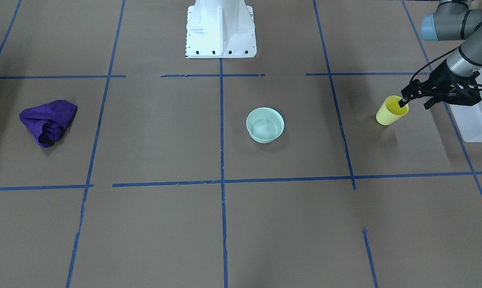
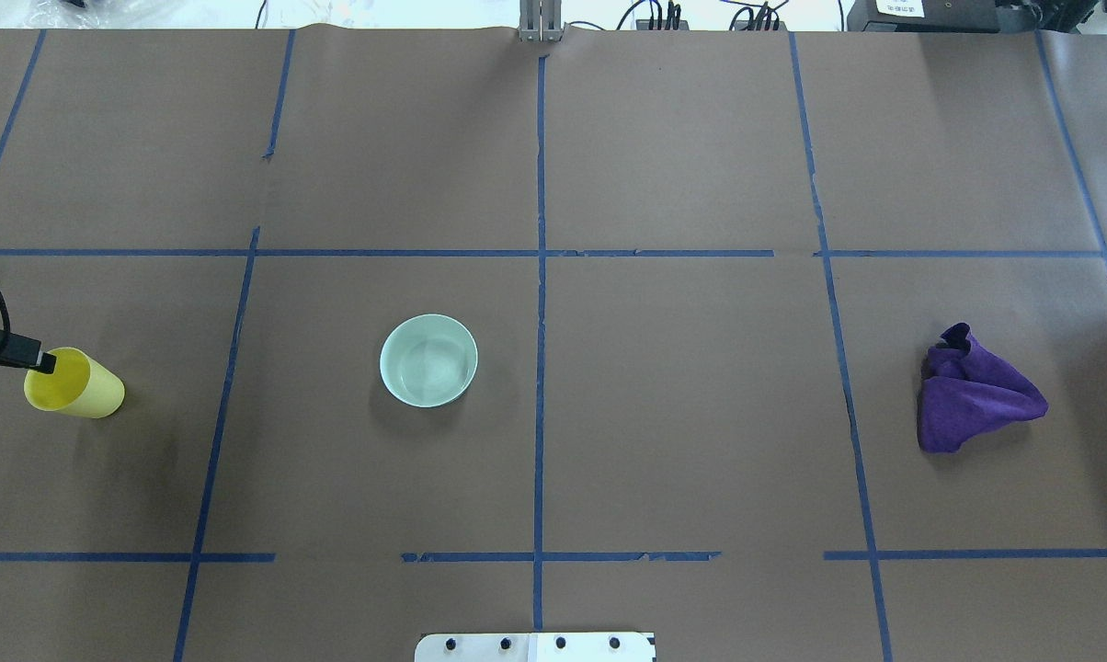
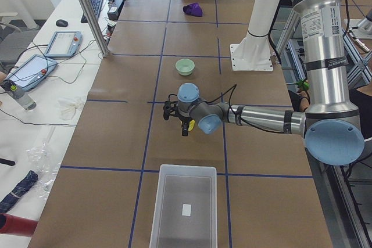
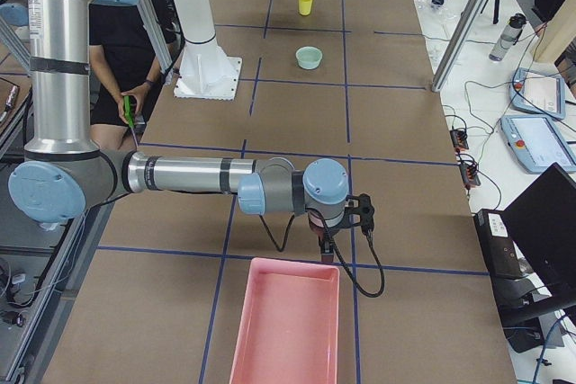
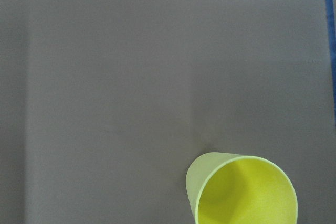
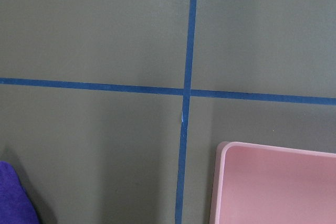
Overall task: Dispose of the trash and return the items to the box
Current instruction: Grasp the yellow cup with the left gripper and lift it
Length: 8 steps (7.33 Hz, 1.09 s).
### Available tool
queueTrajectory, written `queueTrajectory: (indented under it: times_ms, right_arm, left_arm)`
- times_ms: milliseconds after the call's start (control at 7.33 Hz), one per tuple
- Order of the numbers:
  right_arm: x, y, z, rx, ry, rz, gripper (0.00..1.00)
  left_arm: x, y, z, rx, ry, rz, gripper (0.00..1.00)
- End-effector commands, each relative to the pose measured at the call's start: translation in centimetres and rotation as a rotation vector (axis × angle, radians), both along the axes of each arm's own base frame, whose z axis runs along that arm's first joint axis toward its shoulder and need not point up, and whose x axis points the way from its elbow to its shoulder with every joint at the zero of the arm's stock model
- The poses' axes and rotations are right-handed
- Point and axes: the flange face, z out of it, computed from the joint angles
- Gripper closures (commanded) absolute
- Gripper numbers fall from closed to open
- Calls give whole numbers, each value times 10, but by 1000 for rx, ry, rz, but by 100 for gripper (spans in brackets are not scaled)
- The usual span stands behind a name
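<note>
The yellow cup [image 1: 390,113] stands at the table's left end, just beside the frosted white box [image 1: 479,120]. It also shows in the overhead view [image 2: 80,386] and the left wrist view [image 5: 244,195]. My left gripper [image 1: 415,105] is over the cup's rim. One fingertip [image 1: 403,103] is just above the rim. The other prong stands outside the cup with a gap between them, so it looks open. The cup rests on the table. My right gripper [image 4: 326,242] hangs low beside a pink tray; it is open.
A pale green bowl [image 1: 265,125] sits near the table's middle. A crumpled purple cloth [image 2: 972,397] lies at the right end, near the pink tray [image 4: 288,330]. The robot's white base [image 1: 221,28] stands at the table's near edge.
</note>
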Motion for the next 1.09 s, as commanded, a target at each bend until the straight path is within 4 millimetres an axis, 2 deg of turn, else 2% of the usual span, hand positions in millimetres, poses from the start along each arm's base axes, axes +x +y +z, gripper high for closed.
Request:
queueTrajectory:
  times_ms: [0,273,409,545,682,955]
  right_arm:
    - [0,0,0,0,0,-1,0]
    - [1,0,0,-3,1,1,0]
    - [-3,0,0,-4,1,-6,0]
    - [-7,-1,0,-4,1,-14,0]
    - [-13,-3,-2,2,9,-28,0]
    - [-15,-3,-10,16,-1,-31,0]
  left_arm:
    - [13,2,3,-5,-3,24,0]
    - [28,9,5,-7,-6,61,0]
    - [32,11,7,-9,-8,71,27]
    - [32,11,6,-8,-7,71,74]
    - [31,11,3,-3,-4,69,100]
    - [32,9,-4,7,3,69,100]
